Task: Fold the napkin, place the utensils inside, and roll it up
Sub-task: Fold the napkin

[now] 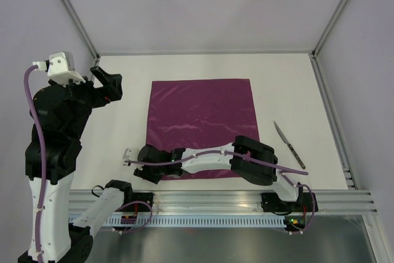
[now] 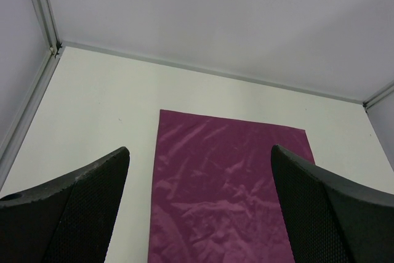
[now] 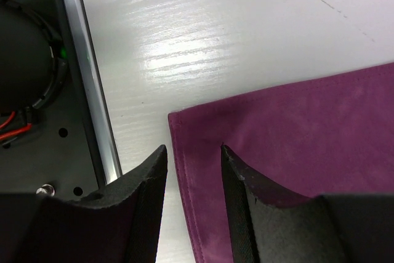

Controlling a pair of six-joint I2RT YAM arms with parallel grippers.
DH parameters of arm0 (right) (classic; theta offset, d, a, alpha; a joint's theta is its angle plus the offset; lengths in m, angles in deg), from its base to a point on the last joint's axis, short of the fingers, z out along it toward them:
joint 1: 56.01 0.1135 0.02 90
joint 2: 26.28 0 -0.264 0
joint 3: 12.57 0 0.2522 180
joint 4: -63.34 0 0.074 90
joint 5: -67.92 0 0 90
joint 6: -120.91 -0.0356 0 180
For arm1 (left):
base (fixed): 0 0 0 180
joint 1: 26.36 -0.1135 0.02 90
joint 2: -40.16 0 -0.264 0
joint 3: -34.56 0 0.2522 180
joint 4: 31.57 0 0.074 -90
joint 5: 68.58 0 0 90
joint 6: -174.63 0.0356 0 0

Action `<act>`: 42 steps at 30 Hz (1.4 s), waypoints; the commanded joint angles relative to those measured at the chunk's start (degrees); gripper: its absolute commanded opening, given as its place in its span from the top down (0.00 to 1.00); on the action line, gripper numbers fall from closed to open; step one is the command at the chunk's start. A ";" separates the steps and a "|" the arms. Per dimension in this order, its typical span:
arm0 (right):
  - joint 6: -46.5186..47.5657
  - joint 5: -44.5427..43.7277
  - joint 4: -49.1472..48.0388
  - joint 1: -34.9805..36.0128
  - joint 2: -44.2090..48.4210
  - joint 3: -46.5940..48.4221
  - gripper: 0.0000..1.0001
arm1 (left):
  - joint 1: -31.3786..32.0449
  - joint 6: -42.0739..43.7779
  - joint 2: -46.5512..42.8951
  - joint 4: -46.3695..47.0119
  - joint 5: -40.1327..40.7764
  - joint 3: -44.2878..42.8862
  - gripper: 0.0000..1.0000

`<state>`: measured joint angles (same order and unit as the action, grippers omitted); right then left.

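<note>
Napkin work has barely begun, from where I stand: the large square cloth of deep purple-magenta, faintly shiny fabric [image 1: 200,124] lies spread flat and unfolded in the middle of the white desk [image 1: 123,127], with only soft creases across it. The utensil, a slim table knife with a silver pointed blade and dark grey handle [image 1: 289,145], rests on the bare desk just off the cloth's right side, apart from it and untouched. The right arm stretches low along the near edge of the cloth, and its pincer [image 3: 194,152] is down at the near-left corner. One black finger [image 3: 148,180] is over the bare desk and the other over the fabric, so the hem runs between them. The jaws stand only a narrow gap apart, and the cloth between them looks flat, so I judge the corner is not yet pinched. The left arm is raised at the left side, well clear, and its pincer [image 2: 200,149] is spread wide and holds nothing, facing almost level out across the desk. So nothing is finished. The fold is only at the point of taking hold, and laying the knife inside and rolling the cloth up are all left to do.
</note>
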<state>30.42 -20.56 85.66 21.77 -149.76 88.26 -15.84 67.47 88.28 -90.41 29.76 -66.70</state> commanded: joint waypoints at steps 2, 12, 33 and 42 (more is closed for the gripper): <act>-1.44 -1.17 -2.05 0.80 -2.11 3.81 0.54 | 0.11 -0.76 0.05 -1.24 1.06 -1.35 0.00; -1.18 -4.15 -1.61 1.76 -4.49 5.40 0.53 | 0.11 -0.15 -0.48 -1.94 1.94 -1.00 0.00; -0.04 -7.06 -1.53 1.76 -6.86 4.25 0.72 | 0.20 -0.23 -1.54 -1.85 2.47 1.02 0.00; 1.99 -6.71 -0.56 1.85 -4.40 5.39 0.92 | 0.11 -0.23 -1.80 -1.59 2.47 1.55 0.00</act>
<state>31.47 -26.02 82.55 23.39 -154.61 92.06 -15.84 67.49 86.93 -92.40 31.84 -65.33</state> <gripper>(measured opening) 0.095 0.993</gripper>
